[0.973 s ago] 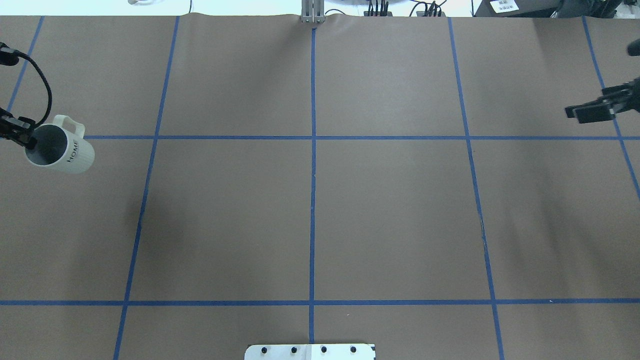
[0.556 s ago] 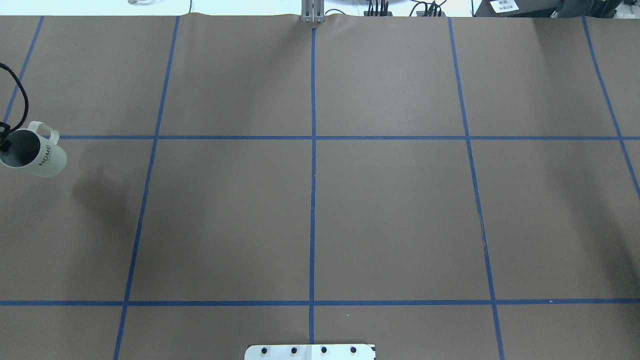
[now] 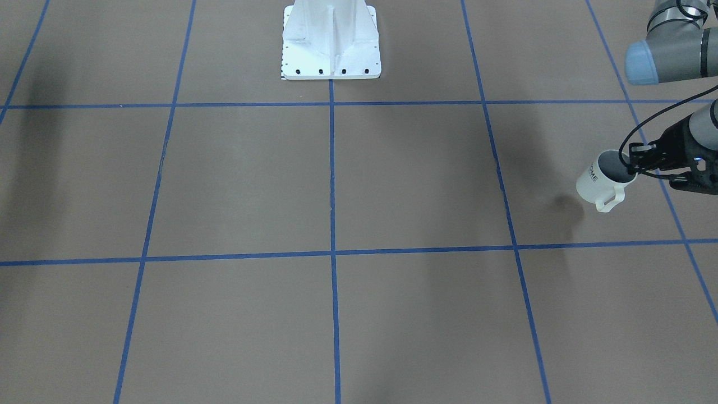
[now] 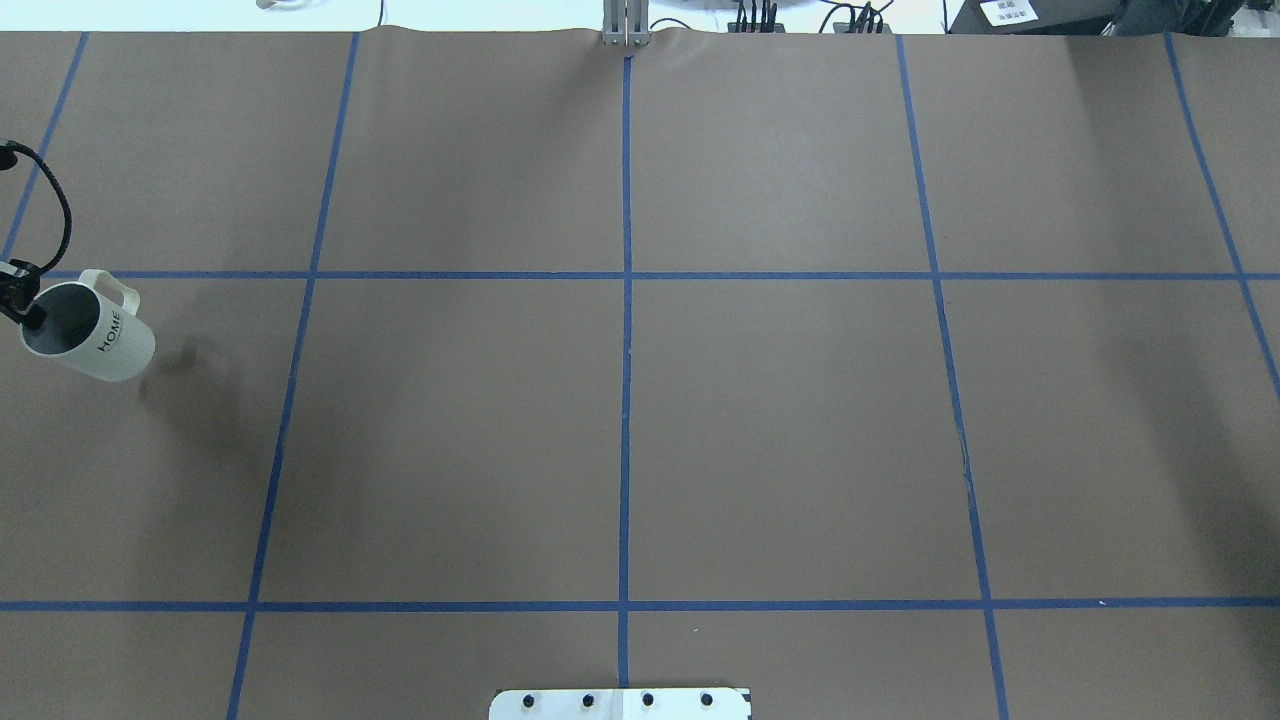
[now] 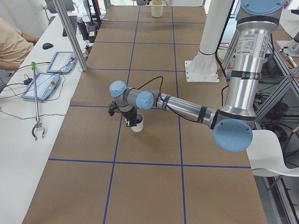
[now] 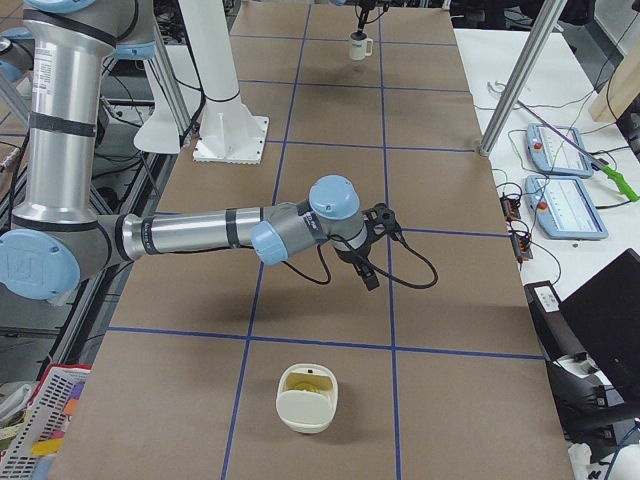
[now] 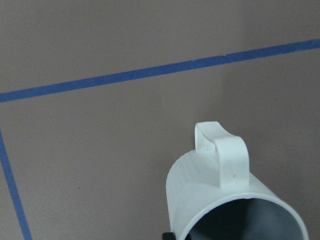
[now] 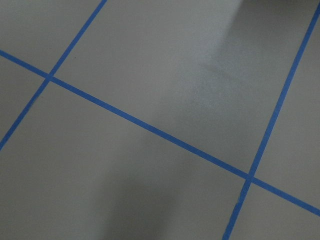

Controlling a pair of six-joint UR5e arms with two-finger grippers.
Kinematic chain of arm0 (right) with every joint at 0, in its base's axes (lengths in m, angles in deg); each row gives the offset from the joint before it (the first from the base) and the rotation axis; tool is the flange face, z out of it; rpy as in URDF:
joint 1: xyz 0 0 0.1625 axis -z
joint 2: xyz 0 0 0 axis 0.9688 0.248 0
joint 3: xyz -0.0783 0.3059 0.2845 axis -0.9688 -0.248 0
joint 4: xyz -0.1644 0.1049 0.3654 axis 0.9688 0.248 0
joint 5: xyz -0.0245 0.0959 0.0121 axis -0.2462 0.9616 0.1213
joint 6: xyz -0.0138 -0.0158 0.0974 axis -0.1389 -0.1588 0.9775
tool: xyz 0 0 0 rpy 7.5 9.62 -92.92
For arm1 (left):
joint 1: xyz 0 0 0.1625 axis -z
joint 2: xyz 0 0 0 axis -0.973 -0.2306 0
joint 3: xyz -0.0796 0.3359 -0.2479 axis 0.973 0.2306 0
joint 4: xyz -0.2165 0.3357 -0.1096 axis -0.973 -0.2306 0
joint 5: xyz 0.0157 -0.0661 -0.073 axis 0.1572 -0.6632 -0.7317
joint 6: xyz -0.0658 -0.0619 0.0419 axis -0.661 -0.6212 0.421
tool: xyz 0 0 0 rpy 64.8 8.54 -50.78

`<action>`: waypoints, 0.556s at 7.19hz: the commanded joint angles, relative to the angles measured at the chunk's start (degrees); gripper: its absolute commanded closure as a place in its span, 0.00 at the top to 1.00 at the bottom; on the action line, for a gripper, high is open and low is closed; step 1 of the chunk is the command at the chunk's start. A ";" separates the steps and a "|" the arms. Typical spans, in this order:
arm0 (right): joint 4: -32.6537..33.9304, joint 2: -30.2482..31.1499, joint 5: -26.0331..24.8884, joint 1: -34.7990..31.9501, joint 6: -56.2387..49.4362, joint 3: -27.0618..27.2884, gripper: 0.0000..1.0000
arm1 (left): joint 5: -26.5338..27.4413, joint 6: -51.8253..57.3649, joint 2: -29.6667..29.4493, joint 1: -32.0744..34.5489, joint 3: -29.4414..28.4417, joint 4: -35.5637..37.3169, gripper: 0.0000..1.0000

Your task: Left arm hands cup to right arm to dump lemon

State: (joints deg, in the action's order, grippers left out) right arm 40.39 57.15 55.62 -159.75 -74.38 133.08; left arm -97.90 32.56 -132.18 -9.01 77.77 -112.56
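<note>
1. Found the left gripper (image 4: 32, 315) at the table's far left edge, clamped on the rim of the white HOME mug (image 4: 115, 345) with one finger inside the mouth.
2. Noted the mug held tilted above the brown paper table (image 4: 780, 430), handle turned away from the robot, shadow cast apart from it.
3. Saw only grey inside the mug; could not confirm the lemon within.
4. Recorded blue tape lines (image 4: 625, 400) gridding the table, and the white mounting base (image 4: 620, 704) at the robot's edge, mid-table.
5. Located the right gripper (image 6: 365, 272) in the exterior right view only, above the table and well apart from the mug; its fingers wide open.
6. Noted a white container (image 6: 305, 415) holding a yellowish item (image 6: 305, 381), standing on the table toward its right end, apart from the right gripper.
</note>
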 commanded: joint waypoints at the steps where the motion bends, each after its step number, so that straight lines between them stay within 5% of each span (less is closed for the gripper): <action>1: 0.09 0.24 0.01 0.17 0.01 -0.31 1.00 | -0.09 0.08 0.00 -0.16 -2.11 -0.48 0.04; 2: 0.09 0.15 0.18 0.18 0.01 -0.31 1.00 | -0.26 0.08 -0.18 -0.25 -2.04 -0.40 0.61; 3: 0.09 0.15 0.18 0.35 0.09 -0.31 1.00 | -0.09 0.17 -0.09 -0.34 -2.13 -0.57 1.00; 4: 0.09 -0.28 0.01 0.53 0.10 -0.31 1.00 | 0.00 0.17 0.00 -0.34 -1.61 -0.57 1.00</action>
State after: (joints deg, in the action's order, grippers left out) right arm 40.47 57.20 55.75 -159.42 -74.32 132.80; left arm -98.02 32.70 -132.25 -9.29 75.87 -113.07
